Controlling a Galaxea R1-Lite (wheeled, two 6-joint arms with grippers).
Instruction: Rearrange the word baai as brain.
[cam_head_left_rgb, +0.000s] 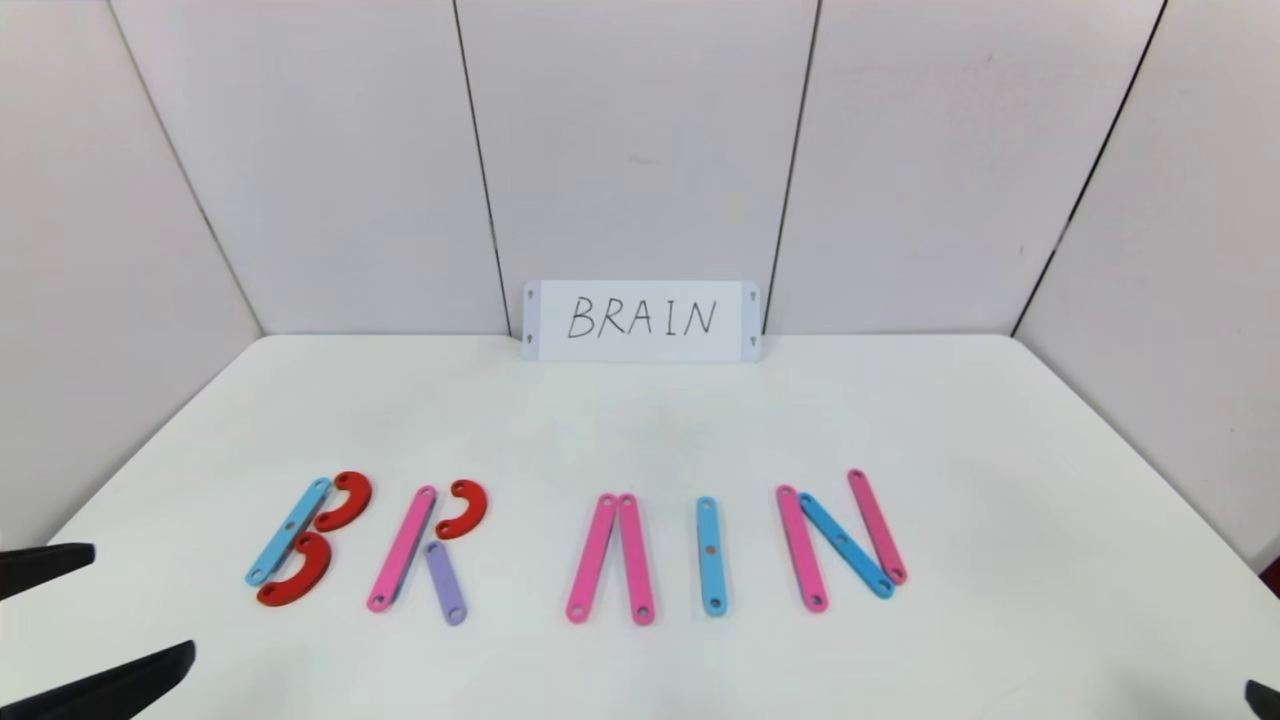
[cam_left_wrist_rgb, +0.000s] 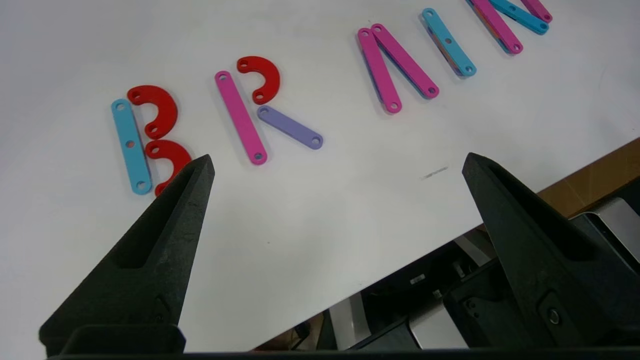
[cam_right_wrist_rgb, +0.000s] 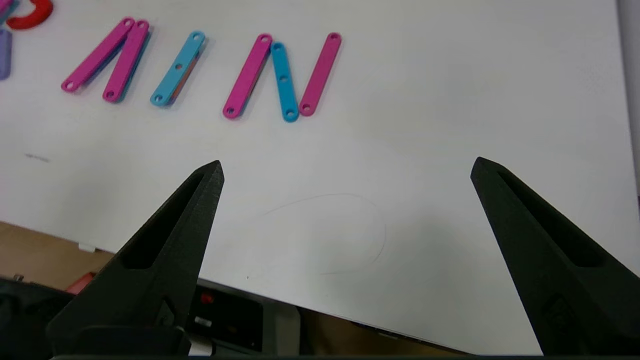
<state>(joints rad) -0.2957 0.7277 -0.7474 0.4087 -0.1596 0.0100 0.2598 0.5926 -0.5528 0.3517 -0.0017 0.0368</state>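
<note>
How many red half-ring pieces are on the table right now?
3: two stacked against the blue strip in the B, one atop the R beside its pink strip. None seem hidden.

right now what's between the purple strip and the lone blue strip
Two pink strips leaning together at the top like an A with no crossbar lie between the purple strip and the lone blue strip; the rest is bare table. The head view shows it best.

Left hand (cam_left_wrist_rgb: 337, 165) matte black, tapered pointed fingers (cam_left_wrist_rgb: 165, 225) with slotted recesses, right hand (cam_right_wrist_rgb: 345, 167) alike
</note>
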